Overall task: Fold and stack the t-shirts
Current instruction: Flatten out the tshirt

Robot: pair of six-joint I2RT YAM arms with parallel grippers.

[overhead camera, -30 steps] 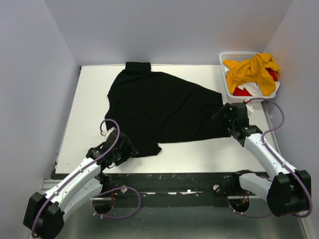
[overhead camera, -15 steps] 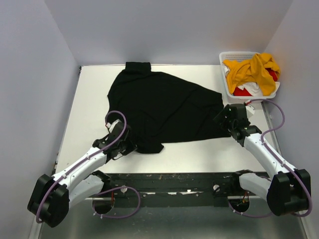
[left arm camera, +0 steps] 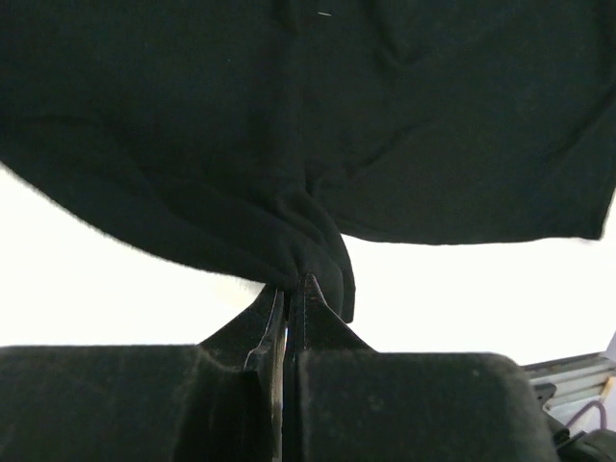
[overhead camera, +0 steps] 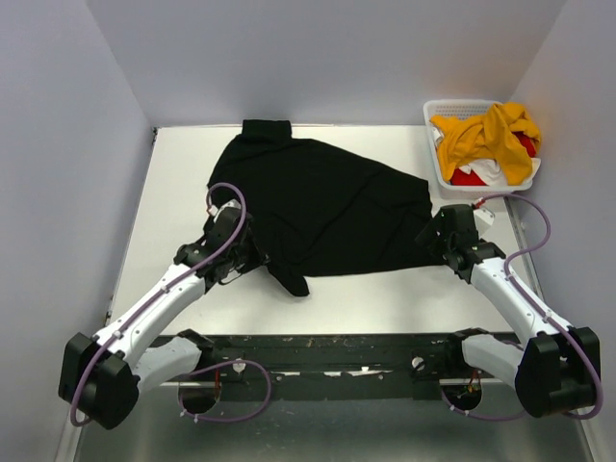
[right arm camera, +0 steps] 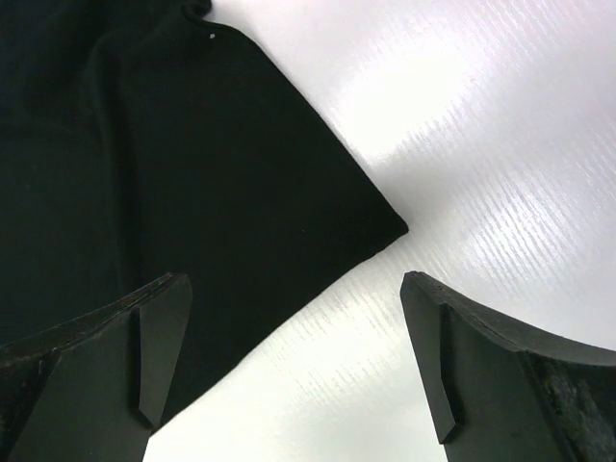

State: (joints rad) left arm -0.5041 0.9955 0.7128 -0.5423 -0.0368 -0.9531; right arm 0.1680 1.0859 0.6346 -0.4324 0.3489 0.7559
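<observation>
So we're at the spread-it-flat stage, no fold made yet. On the left, the left fingers [left arm camera: 262,332] are pressed together on a bunched bit of the black t-shirt [overhead camera: 327,207] at its near-left edge, and the cloth puckers into a soft ridge right at the tips. The shirt itself sprawls across the middle of the white surface [overhead camera: 173,183], matte and limp and kind of a lopsided wedge with wrinkles running through it. Over at its right corner, the right fingers [right arm camera: 159,351] are spread wide above a crisp pointed hem, touching nothing; the surface there is glossy. My guess is the next move needs that corner pinched too, then both arms pulling apart to flatten things. Far right, the slatted white basket [overhead camera: 460,103] holds the mustard-yellow shirt [overhead camera: 486,135] heaped over the red one [overhead camera: 469,178] and the white one [overhead camera: 489,169].
</observation>
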